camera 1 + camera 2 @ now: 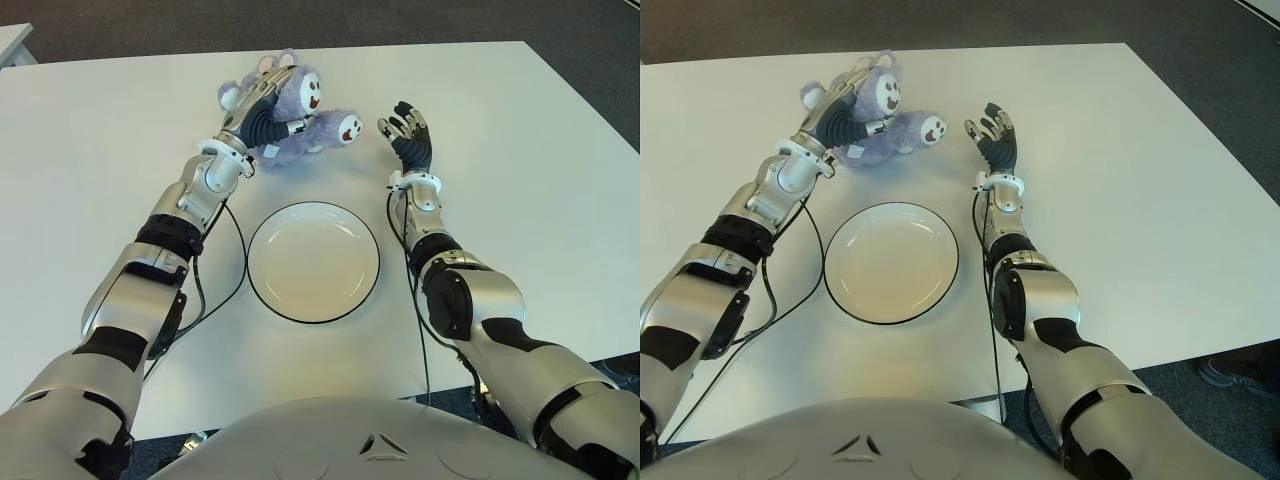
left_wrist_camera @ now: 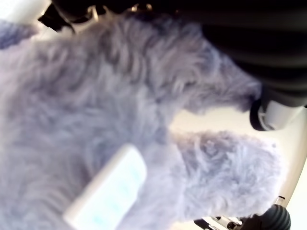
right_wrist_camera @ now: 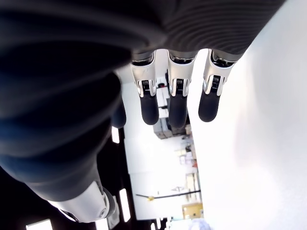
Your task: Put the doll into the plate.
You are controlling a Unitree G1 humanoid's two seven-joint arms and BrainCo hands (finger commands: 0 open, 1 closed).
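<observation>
The left hand (image 1: 262,115) is open at the fluffy lavender plush doll (image 1: 300,120) at the far side of the white bench (image 1: 520,160), beyond the round white black-rimmed plate (image 1: 313,261). The right hand (image 1: 408,133) shows just right of the doll, fingers spread and holding nothing.

1. A large white table (image 1: 520,180) fills most of the scene, lit evenly and brightly.
2. Dark grey carpet (image 1: 590,40) shows beyond its far edge and to the right.
3. The corner of another white table (image 1: 12,42) shows at far left.
</observation>
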